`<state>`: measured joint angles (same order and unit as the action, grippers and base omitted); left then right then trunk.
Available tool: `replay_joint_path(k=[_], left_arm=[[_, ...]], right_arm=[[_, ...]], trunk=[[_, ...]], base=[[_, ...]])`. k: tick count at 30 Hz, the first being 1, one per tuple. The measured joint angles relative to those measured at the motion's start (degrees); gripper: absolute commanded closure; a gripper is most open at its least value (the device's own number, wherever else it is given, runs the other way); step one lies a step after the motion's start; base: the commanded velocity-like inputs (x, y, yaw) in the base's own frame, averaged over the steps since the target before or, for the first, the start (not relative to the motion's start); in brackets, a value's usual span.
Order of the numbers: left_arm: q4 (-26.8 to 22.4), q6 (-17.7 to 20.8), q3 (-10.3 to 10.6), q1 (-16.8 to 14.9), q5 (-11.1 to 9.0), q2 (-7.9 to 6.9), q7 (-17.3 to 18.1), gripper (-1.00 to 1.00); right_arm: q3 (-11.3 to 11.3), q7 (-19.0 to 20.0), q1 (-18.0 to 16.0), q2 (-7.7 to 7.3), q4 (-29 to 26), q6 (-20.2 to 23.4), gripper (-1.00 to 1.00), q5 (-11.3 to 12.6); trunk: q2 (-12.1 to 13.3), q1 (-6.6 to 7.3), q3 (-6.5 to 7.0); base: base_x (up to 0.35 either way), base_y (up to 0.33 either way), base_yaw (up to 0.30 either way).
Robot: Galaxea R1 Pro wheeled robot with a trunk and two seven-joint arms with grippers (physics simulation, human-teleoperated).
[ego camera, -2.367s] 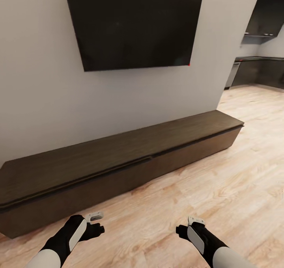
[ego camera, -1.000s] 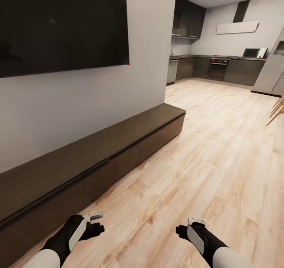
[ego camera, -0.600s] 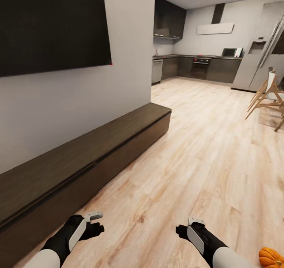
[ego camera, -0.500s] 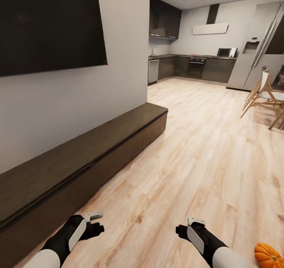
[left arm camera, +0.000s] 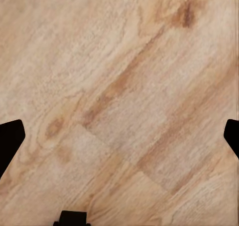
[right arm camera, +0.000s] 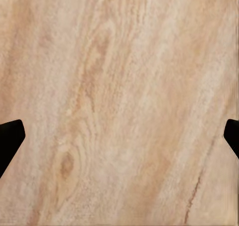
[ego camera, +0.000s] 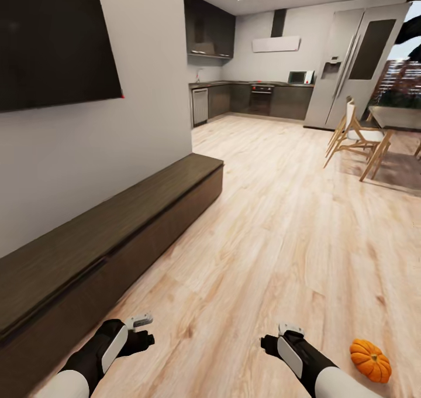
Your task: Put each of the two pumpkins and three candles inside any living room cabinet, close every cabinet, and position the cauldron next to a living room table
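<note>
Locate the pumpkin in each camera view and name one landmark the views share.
Head view: the pumpkin lies on the floor at lower right, just beyond the right gripper.
Left wrist view: not in it.
Right wrist view: not in it.
Shared landmark: the light wood plank floor.

Matt dark wood cabinet (ego camera: 117,222), pale grained plank floor (ego camera: 280,222), smooth ribbed pumpkin (ego camera: 371,360).

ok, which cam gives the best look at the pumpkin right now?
The head view. The pumpkin sits whole on the plank floor, just outside the right gripper. Both wrist views look down at bare floorboards between spread fingertips, with nothing orange in them.
</note>
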<state>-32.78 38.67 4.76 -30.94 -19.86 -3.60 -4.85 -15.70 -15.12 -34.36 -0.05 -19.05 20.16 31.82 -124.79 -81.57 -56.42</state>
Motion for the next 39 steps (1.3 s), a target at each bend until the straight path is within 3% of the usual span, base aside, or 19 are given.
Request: replay_joint_path(k=[13, 39], left_arm=[[0.0, -0.1, 0.1, 0.0, 0.1, 0.00, -0.1, -1.00], [0.0, -0.2, 0.2, 0.0, 0.4, 0.00, -0.3, -1.00]], right_arm=[[0.7, 0.0, 0.0, -0.10, 0.3, 0.0, -1.00, 0.2], [0.8, 0.0, 0.0, -0.07, 0.3, 0.0, -1.00, 0.2]], trunk=[[0.0, 0.00, 0.00], [0.0, 0.00, 0.00]], base=[[0.285, 0.028, -0.281], [0.302, 0.163, -0.282]])
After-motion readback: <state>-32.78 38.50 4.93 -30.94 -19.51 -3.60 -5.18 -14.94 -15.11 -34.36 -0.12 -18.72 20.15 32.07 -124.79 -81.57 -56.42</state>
